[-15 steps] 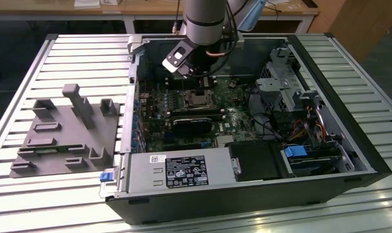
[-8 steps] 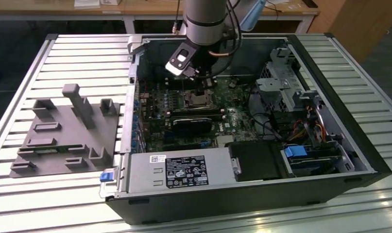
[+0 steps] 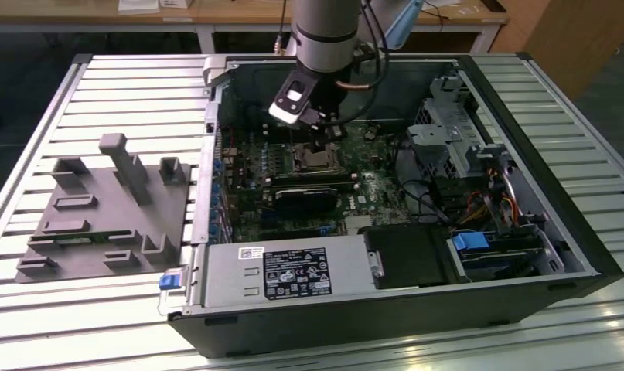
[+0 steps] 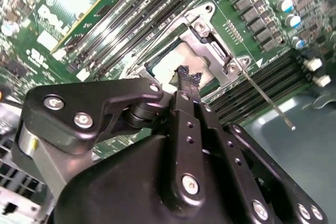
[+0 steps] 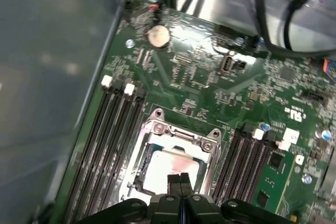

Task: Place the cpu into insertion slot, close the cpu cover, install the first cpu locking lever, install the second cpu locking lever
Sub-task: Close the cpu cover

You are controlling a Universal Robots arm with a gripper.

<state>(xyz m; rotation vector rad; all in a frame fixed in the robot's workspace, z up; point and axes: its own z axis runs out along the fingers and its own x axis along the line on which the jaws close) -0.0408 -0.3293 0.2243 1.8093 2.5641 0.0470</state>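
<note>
One grey fixture block [image 3: 105,209] lies on the slatted table [image 3: 43,325] at the exterior view's left; right of it the arm reaches steeply down into the open computer case [image 3: 394,325]. Pincer [image 5: 179,177] fingers pressed together (nothing pinched), tips above the cpu [image 5: 157,169] lying in the insertion slot [image 5: 155,128].

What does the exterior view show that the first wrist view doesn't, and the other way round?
The exterior view adds the whole open case, the grey fixture plate at the exterior view's left, the slatted table and the arm. The first wrist view adds close detail: the coin battery, the memory slots and the shut jaws. Both share the green board, the cpu lying in its slot, and the gripper over it.
</note>
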